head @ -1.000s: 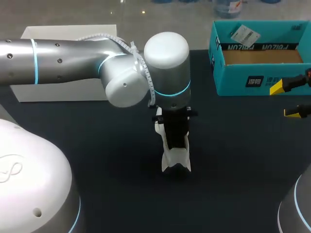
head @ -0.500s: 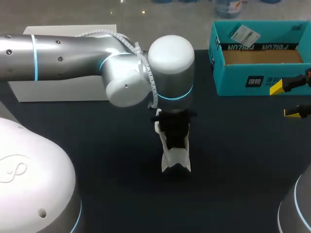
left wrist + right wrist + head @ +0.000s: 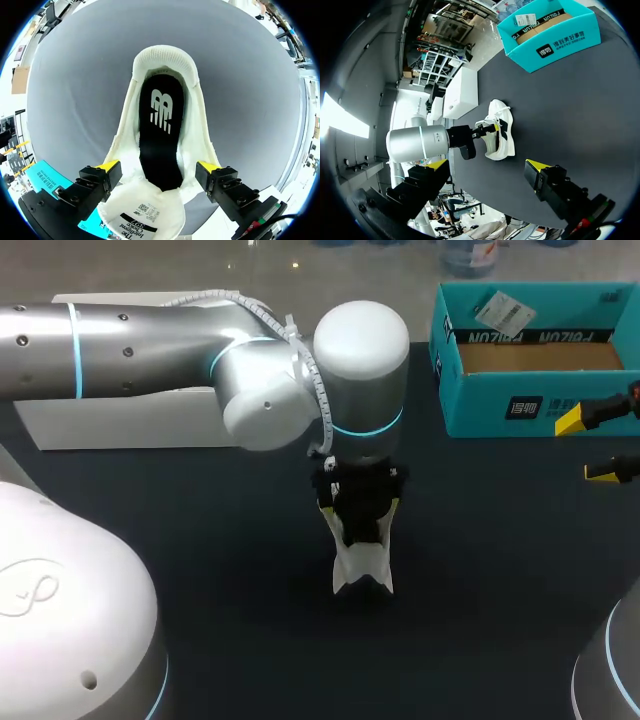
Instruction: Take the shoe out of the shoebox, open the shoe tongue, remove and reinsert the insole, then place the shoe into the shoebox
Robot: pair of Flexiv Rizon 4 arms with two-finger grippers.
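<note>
Since the earlier frames the left arm (image 3: 150, 355) has drifted slightly toward the shoebox and its gripper has opened, so the yellow tips now show on either side of the shoe; the shoe and the right gripper lie as before.

At the table's (image 3: 220, 550) rear left sits a white box (image 3: 120, 425), partly under the left arm. The left gripper (image 3: 358, 502) hangs over the middle of the table, fingers spread, one tip on each side of the shoe (image 3: 362, 565) – I cannot tell whether they touch its sides. The white shoe stands on the dark table, well apart from the box it came from. In the left wrist view the tongue (image 3: 142, 215) is folded back toward the gripper (image 3: 159, 170), and the black insole (image 3: 161, 135) lies flat inside the shoe (image 3: 200, 150).

At the rear right stands the teal shoebox (image 3: 500, 412), open, its brown floor showing. Just in front of its near right corner hovers the right gripper (image 3: 587, 447) – fingers wide apart, holding nothing.
</note>
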